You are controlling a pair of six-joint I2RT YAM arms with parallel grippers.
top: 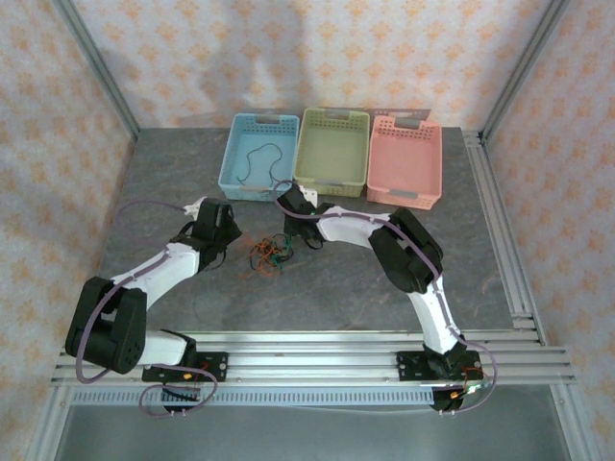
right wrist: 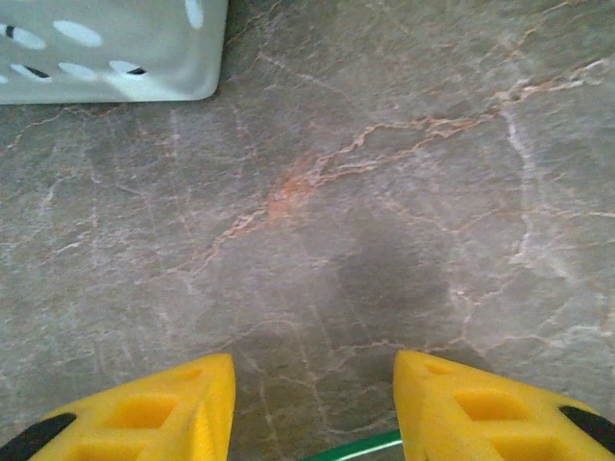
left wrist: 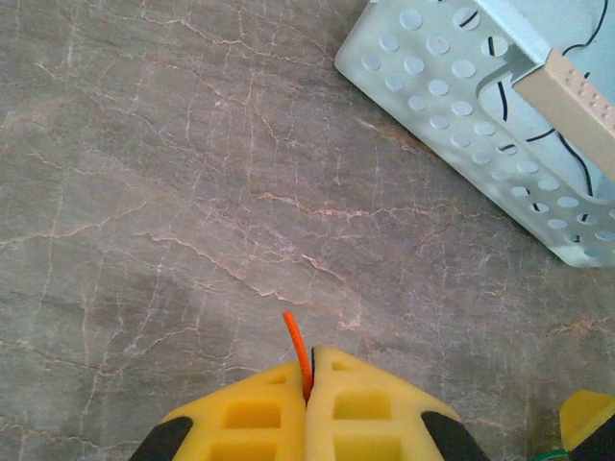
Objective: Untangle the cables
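Left wrist: the left hand [left wrist: 309, 370], padded in yellow foam, is pinched on a thin orange cable [left wrist: 297, 344] whose tip pokes toward 12 o'clock over the veined grey tabletop [left wrist: 192, 192]. The right hand [right wrist: 314, 389] stands apart, with a green cable [right wrist: 357, 448] curving between its fingers. Seen from above, the cables [top: 267, 255] knot between both hands. At 12 o'clock a perforated blue basket [top: 229, 154] holds a squiggly black cable [top: 250, 157].

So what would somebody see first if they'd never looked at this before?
Probably the three bright baskets lined up at the far edge of the table: a blue basket, a green basket and a pink basket. Next, the little knot of cables in the middle of the table. Up close, the left gripper is pinched shut on an orange cable, its tip poking out.
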